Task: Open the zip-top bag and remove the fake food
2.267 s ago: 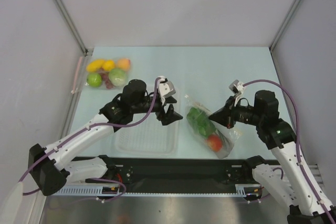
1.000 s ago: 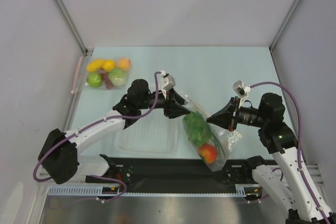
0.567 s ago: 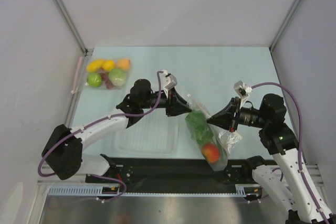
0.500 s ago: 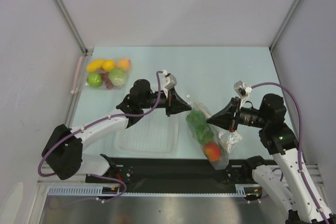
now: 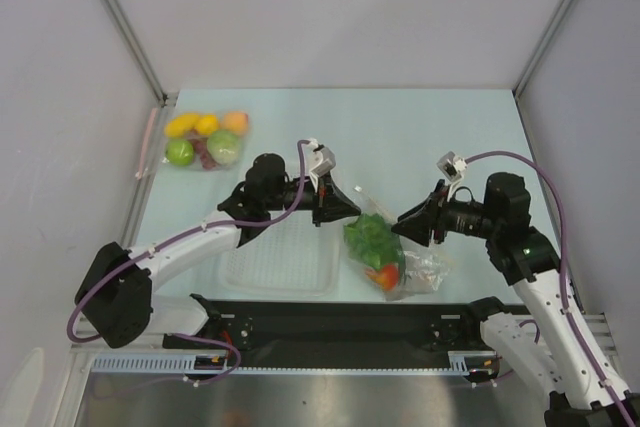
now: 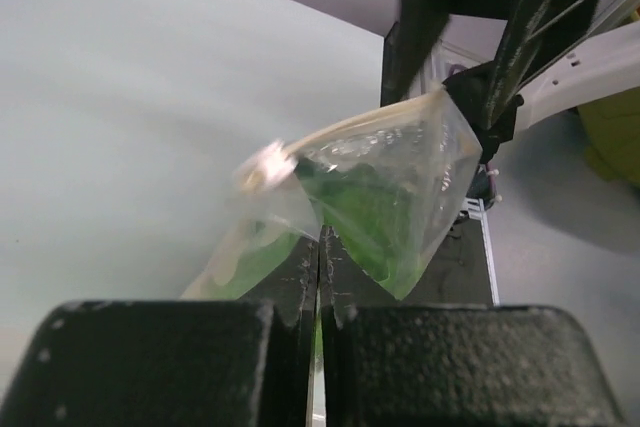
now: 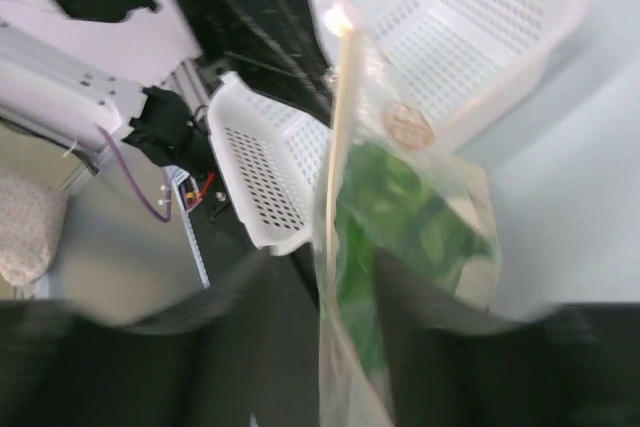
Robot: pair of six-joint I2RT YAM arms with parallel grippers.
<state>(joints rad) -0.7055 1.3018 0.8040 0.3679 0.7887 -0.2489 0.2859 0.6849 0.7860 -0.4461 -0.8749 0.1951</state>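
Observation:
The zip-top bag [image 5: 392, 259] hangs between the two arms, just right of the white basket. Green lettuce [image 5: 369, 237] and a red tomato [image 5: 384, 278] show through it. My left gripper [image 5: 346, 210] is shut on the bag's upper left edge. In the left wrist view the film [image 6: 385, 182] is pinched between the closed jaws of that gripper [image 6: 320, 259]. My right gripper [image 5: 404, 226] is at the bag's right side with its jaws apart. The blurred right wrist view shows the bag's rim [image 7: 340, 147] running loose between the spread fingers of the right gripper [image 7: 345, 317].
A white perforated basket [image 5: 262, 269] sits in front of the left arm, also seen as a basket [image 7: 470, 37] beyond the bag. A second pouch of round fruits [image 5: 205, 139] lies at the back left. Grey walls enclose the table.
My left gripper closed on the bag's edge. The right gripper then opened and let go, and the bag sagged lower and leftward.

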